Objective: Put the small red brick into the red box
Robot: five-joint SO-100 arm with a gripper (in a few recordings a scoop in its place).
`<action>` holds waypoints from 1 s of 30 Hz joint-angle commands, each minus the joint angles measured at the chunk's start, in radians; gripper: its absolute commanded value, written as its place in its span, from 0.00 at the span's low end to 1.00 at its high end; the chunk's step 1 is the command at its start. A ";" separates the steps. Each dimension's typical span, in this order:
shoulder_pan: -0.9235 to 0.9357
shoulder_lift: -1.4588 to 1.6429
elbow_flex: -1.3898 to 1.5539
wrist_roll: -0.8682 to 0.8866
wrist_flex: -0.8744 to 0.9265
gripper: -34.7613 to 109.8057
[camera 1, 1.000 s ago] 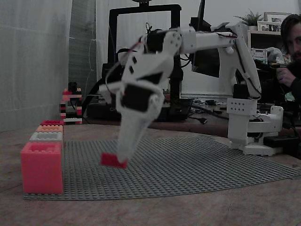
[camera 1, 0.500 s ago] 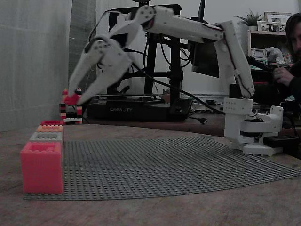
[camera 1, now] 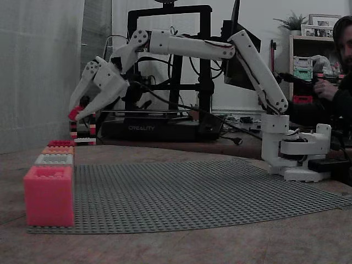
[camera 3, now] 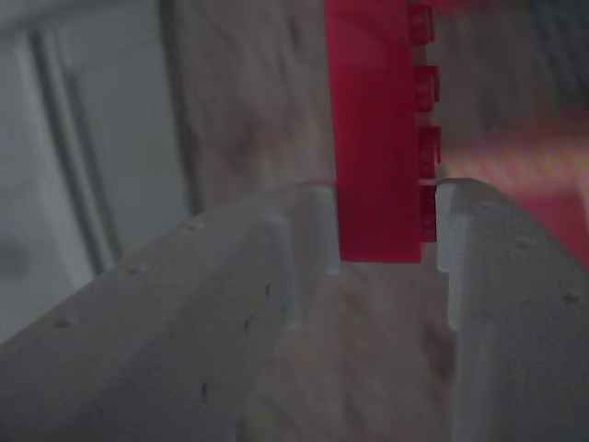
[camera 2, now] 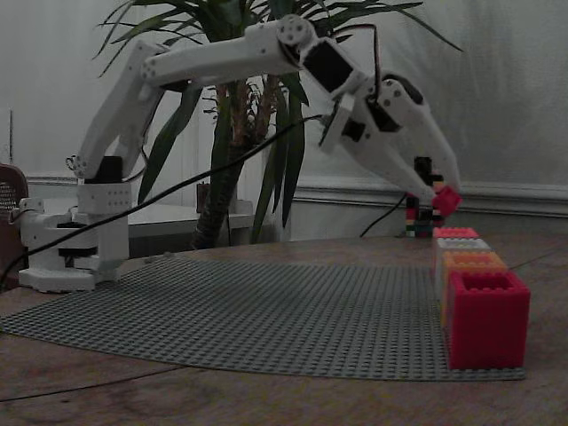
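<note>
The claw (camera 3: 382, 226) is pinched on the small red brick (camera 3: 377, 129): in the wrist view the two white fingertips (camera 3: 308, 226) press its flat sides, and the studs face the right-hand finger. In both fixed views the claw (camera 1: 77, 114) hangs in the air, well above the bench, with the small red brick (camera 1: 73, 113) at its tip, over the far end of the row of boxes. In the other fixed view, the small red brick (camera 2: 445, 201) sits just above the farthest box of the row.

That row stands along one edge of the grey studded baseplate (camera 1: 209, 190). Nearest the camera in a fixed view is a pinkish-red box (camera 1: 49, 195), then a grey box (camera 1: 54, 159), an orange box (camera 1: 58, 149), and the red box (camera 1: 60, 143) at the far end. From the other side the red box (camera 2: 485, 319) comes nearest; which shade is which is hard to judge in this dim light.

The white arm (camera 1: 192, 47) reaches across from its base (camera 1: 294, 154) at the opposite side of the baseplate. Behind it sit a 3D printer (camera 1: 165, 126) and a person (camera 1: 341, 60); a potted palm (camera 2: 235, 115) stands behind the base in the other fixed view.
</note>
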 commanded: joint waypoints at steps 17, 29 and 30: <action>0.087 -0.107 -0.078 -0.129 -0.276 0.25; 0.064 -0.123 -0.078 -0.193 -0.307 0.33; 0.060 -0.123 -0.078 -0.198 -0.307 0.33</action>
